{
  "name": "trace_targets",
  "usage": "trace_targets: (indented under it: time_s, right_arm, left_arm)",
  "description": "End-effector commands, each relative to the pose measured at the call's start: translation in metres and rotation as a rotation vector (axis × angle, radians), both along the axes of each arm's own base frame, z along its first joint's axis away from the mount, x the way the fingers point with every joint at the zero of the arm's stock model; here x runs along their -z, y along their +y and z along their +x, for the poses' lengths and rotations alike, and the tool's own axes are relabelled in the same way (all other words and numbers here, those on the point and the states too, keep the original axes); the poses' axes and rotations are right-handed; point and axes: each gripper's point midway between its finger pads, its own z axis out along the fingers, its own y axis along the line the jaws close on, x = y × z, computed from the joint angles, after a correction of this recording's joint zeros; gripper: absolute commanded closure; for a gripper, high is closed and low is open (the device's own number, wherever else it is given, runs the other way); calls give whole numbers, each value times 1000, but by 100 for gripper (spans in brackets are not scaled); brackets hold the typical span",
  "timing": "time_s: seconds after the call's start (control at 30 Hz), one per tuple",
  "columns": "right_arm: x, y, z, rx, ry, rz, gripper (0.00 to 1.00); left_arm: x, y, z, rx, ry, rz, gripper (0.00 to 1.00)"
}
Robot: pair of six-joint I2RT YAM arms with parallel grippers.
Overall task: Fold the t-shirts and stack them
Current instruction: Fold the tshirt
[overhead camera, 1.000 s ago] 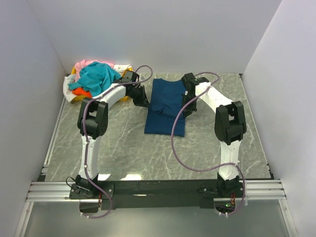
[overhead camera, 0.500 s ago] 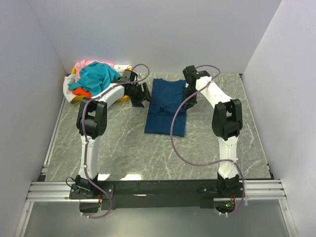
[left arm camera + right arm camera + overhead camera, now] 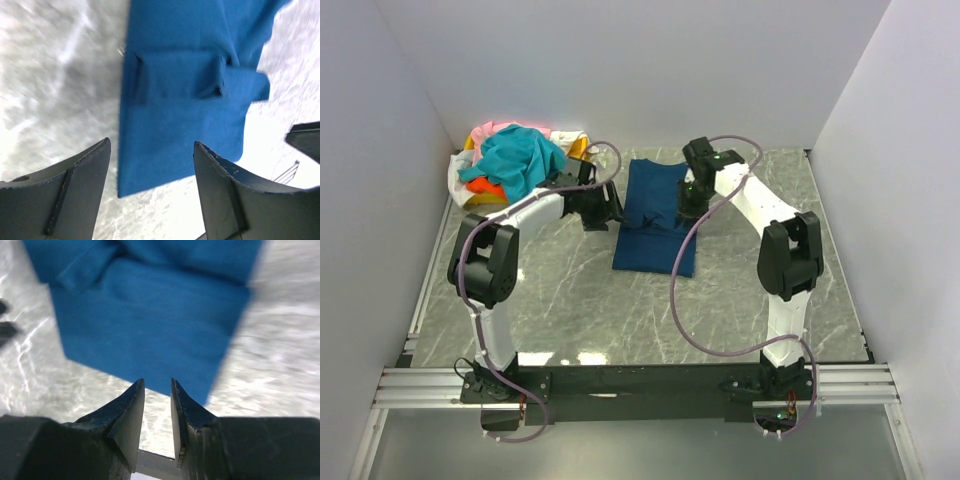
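A navy blue t-shirt [image 3: 655,232] lies folded into a long rectangle on the grey marble table, filling the upper part of the left wrist view [image 3: 185,75] and of the right wrist view [image 3: 150,315]. My left gripper [image 3: 608,212] [image 3: 151,142] hovers at the shirt's left edge, open wide, holding nothing. My right gripper [image 3: 686,200] [image 3: 157,380] sits over the shirt's right side, open by a narrow gap through which I see the table. The other t-shirts are heaped at the back left: teal [image 3: 515,155] on top, orange [image 3: 485,186], pink [image 3: 490,130] and white [image 3: 458,175].
A yellow tray [image 3: 578,147] shows under the heap, close behind my left arm. White walls close in the table on three sides. A metal rail [image 3: 640,380] runs along the near edge by the arm bases.
Both grippers were shut at the navy shirt's sides and have opened and let go. The left arm's elbow has swung out to the left; the right gripper has moved over the shirt.
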Motion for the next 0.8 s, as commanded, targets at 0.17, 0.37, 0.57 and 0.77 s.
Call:
trace_targets:
  time_s: [0.17,0.37,0.57,0.77]
  right_arm:
    - [13,54,-5,-71,7,130,66]
    - [30,59,2,-63,19,128,66]
    - [44,58,10,-54,19,101,67]
    - [57,53,18,-36,12,65,67]
  left_arm:
    - [-25,-29,-29,50,-129,0,28]
    - [-25,-60,-47,138,-162,-126,28]
    - [4,-68,-61,182,-134,-179,27]
    - [35,-74,-75,224,-88,-167,27]
